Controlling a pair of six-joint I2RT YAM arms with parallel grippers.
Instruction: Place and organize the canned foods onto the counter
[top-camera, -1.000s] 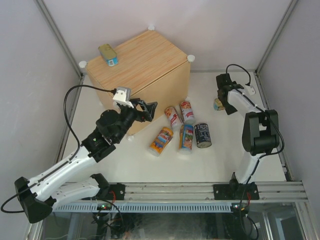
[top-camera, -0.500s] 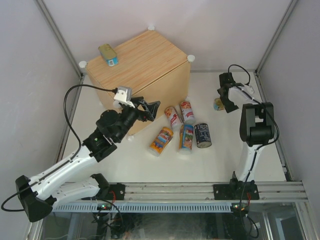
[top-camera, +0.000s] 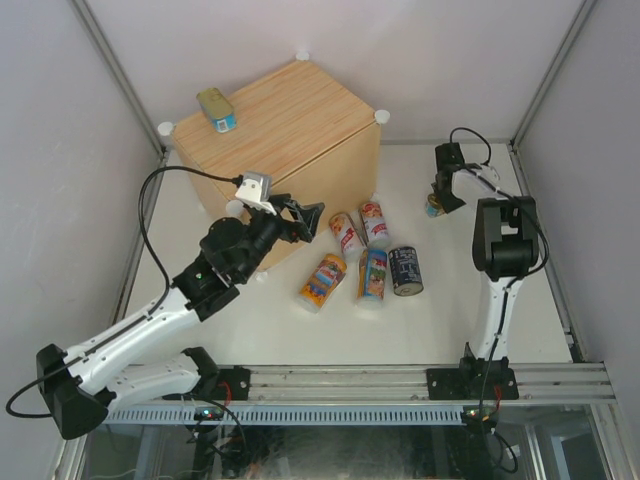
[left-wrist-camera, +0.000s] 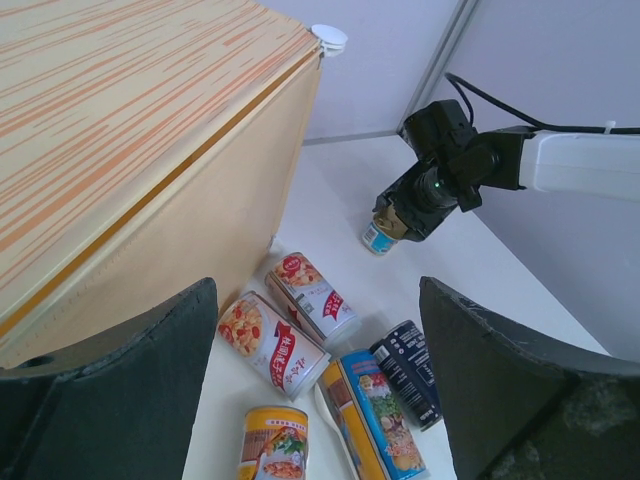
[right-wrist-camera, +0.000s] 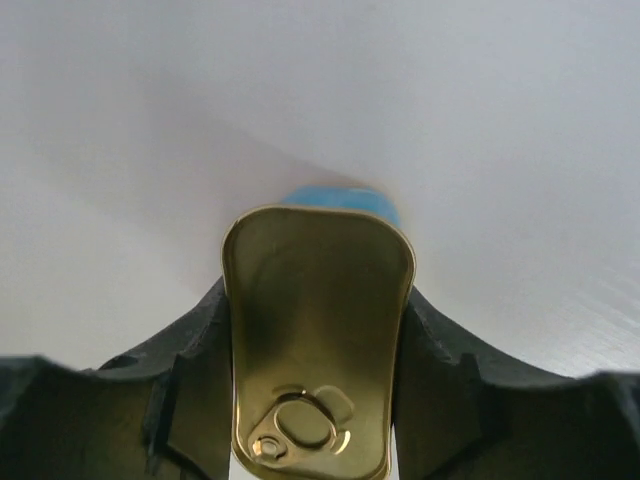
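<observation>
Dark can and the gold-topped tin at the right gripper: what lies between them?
Only bare white table separates the dark can from the gold-topped tin between the right gripper's fingers. The top external view shows this, and the left wrist view agrees.

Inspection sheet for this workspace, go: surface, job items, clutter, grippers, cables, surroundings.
Surface: white table, with the wooden counter standing at its far left.
Job's things: first tin on the counter top near a far corner. The orange can, two red-white cans, blue can and dark can lie on the table beside the counter. Second tin at the far right.
Clutter: nothing seen.
Grippers: left gripper open and empty, beside the counter's front. Right gripper closed on the second tin's sides.
Cables: black cable looping off the left wrist; another black cable arching over the right arm.
Surroundings: pale walls; metal rail along the near edge.
</observation>
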